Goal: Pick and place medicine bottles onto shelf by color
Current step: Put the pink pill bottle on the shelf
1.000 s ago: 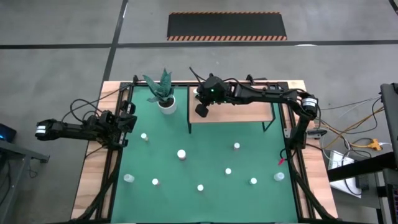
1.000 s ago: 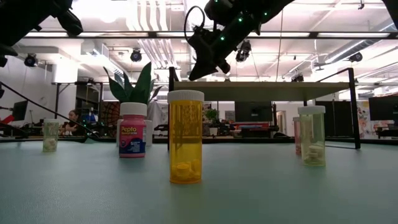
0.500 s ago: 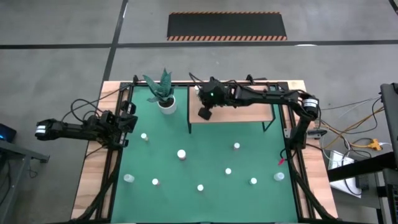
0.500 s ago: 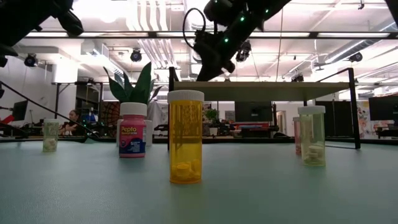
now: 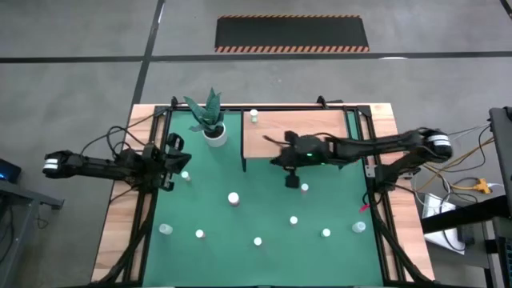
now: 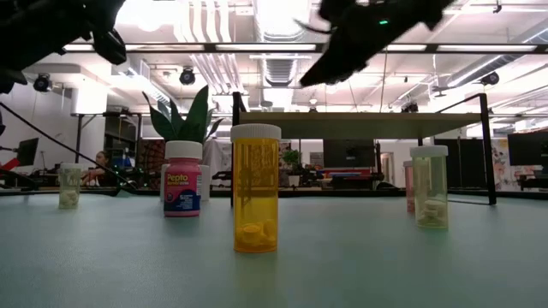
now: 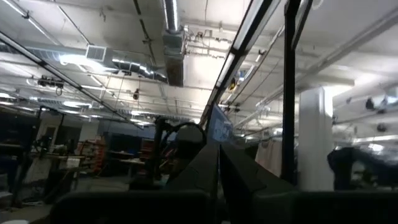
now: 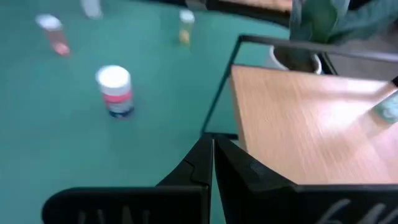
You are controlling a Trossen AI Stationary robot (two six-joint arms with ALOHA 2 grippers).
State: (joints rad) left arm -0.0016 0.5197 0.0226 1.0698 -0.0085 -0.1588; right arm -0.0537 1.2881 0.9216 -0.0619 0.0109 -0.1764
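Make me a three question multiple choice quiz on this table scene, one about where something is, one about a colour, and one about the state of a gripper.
1. Where does the one bottle already on the shelf stand?
A. near its far left corner
B. at its middle
C. at its front right corner

2. What colour is the bottle nearest the low camera?
A. teal
B. yellow-orange
C. pink

3. How are the right gripper's fingers?
A. wide open
B. shut on a bottle
C. shut, holding nothing

Answers: 1 A, the high view shows it by the plant-side corner. 2 B, its amber body fills the low view's centre. 3 C, the right wrist view shows fingers together with nothing between.
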